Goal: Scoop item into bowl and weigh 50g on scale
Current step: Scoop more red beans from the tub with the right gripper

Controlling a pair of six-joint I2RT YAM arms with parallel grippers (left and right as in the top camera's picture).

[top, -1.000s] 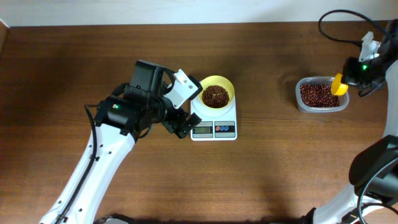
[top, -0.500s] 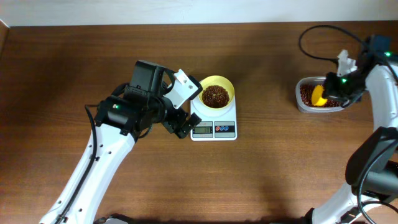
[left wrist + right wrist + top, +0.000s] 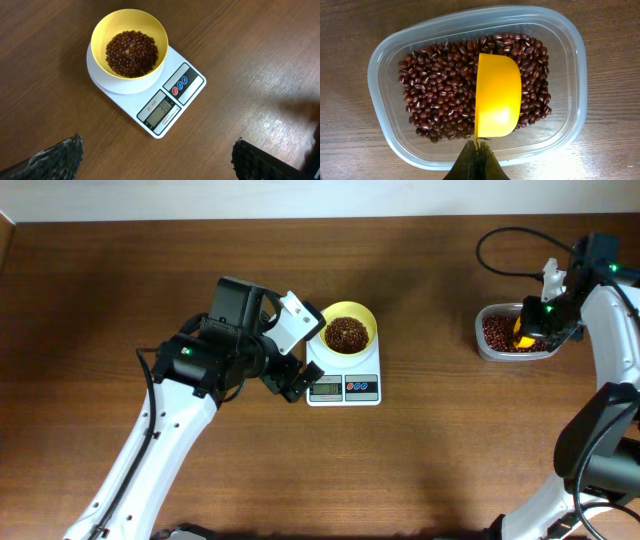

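Note:
The pale-yellow bowl [image 3: 348, 332] [image 3: 129, 51] stands on the white scale [image 3: 345, 380] [image 3: 165, 100] and holds a heap of reddish-brown beans [image 3: 131, 46]. The scale's display is lit. My left gripper [image 3: 292, 380] [image 3: 157, 157] is open and empty, hovering just left of the scale. My right gripper [image 3: 545, 320] [image 3: 477, 150] is shut on the handle of a yellow scoop [image 3: 497, 95], turned on its side over the beans [image 3: 440, 95] in the clear tub [image 3: 515, 332] [image 3: 387, 125].
The tub sits at the right of the brown wooden table. Black cables loop above it near the right arm [image 3: 510, 255]. The table's far edge meets a white wall.
My right arm swung the scoop leftwards and down from the tub's right edge to over the beans inside it. The left arm, bowl and scale have not moved.

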